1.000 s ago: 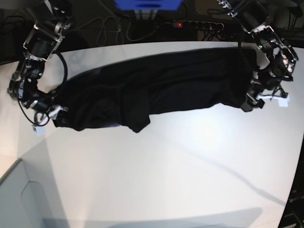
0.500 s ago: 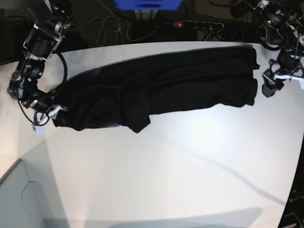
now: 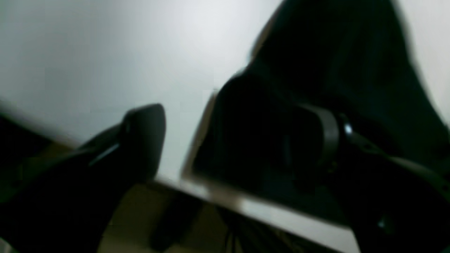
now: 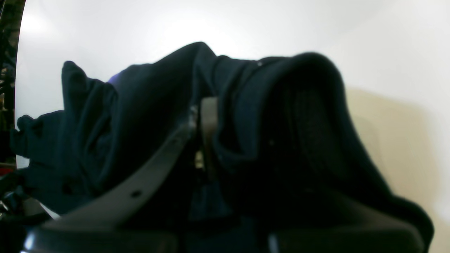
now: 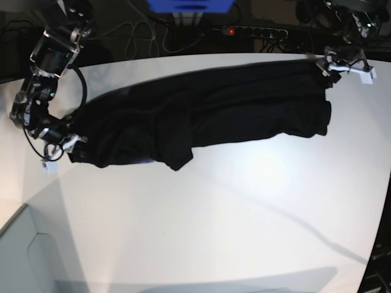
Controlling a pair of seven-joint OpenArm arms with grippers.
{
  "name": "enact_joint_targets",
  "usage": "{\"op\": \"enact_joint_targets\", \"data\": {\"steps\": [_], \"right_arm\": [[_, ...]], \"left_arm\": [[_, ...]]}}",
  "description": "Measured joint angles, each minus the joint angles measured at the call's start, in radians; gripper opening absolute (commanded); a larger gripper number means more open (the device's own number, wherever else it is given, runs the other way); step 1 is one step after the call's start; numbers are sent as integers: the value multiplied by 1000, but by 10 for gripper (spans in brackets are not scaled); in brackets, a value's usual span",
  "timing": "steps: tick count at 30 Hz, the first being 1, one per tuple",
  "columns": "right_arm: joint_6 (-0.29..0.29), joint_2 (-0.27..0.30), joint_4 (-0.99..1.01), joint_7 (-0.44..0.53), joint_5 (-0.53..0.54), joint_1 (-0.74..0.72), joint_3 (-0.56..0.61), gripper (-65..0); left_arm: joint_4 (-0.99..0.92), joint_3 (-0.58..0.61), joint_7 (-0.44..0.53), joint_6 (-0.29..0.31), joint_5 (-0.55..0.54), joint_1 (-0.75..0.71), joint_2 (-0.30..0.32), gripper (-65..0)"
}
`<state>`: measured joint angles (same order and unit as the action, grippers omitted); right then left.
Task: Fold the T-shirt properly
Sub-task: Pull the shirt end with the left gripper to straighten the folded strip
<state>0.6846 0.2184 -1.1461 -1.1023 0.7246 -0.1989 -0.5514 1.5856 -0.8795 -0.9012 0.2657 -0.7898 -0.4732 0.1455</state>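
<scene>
The worktop [image 5: 244, 201] is white and glossy, rounded along its far edge, with a broad bare stretch toward the near edge catching glare from above. Behind the far edge the room is dark: a power strip [image 5: 253, 32] with a red light lies among loose cables [image 5: 146, 33], and a blue box [image 5: 189, 6] sits beyond them.

The T-shirt [image 5: 201, 113], plain black, lies as a long rumpled band along the far half of the worktop, running from the left edge almost to the far right corner.

The right gripper [image 5: 58, 145] is down at the left edge on the end of the cloth; its wrist view shows the T-shirt [image 4: 281, 140] bunched thickly around a finger [image 4: 207, 123], so it is clamped on the fabric.

The left gripper [image 5: 333, 64] hovers at the far right corner, just over the T-shirt's end. In its blurred wrist view the fingers [image 3: 140, 137] stand spread wide, with the T-shirt's dark end between them and nothing gripped.
</scene>
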Motion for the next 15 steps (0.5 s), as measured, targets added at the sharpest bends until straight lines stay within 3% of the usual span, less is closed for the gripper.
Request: {"op": "enact_joint_targets", "data": {"steps": [3, 8, 15], "right_arm": [[0, 0, 0, 0, 0, 0, 0, -609], [0, 0, 0, 0, 0, 0, 0, -609], [0, 0, 0, 0, 0, 0, 0, -609]], "left_arm": [[-28, 32, 68, 0, 24, 3, 4, -117], [-29, 44, 64, 0, 14, 14, 5, -117], [-38, 70, 12, 0, -132, 22, 14, -117]]}}
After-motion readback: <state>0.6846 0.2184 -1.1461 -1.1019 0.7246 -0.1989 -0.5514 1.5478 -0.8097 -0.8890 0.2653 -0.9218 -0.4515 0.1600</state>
